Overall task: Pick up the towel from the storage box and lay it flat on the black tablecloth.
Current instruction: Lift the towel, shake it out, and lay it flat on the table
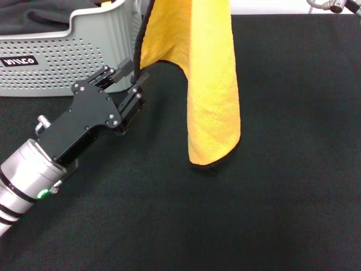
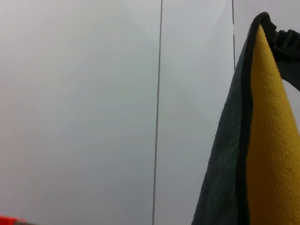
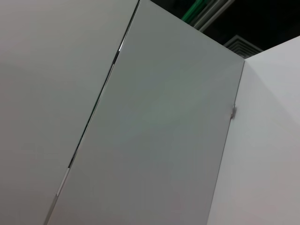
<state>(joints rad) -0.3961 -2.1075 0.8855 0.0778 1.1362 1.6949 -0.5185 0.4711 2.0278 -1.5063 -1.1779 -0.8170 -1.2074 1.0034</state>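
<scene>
Storage box (image 1: 84, 53): holds dark grey fabric (image 1: 39, 20). Towel (image 1: 211, 84): hanging beside box, bottom corner touching black tablecloth (image 1: 282, 197). Left gripper (image 1: 131, 72): just beside box, jaws part open around towel's black-edged lower edge. Right gripper: jaws nearly closed.

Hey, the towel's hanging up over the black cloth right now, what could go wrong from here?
1. The towel hangs folded lengthwise, so it may land doubled on the black tablecloth.
2. The left gripper sits at the towel's edge; a weak pinch there might slip.
3. That edge hangs beside the storage box and could snag it.
</scene>
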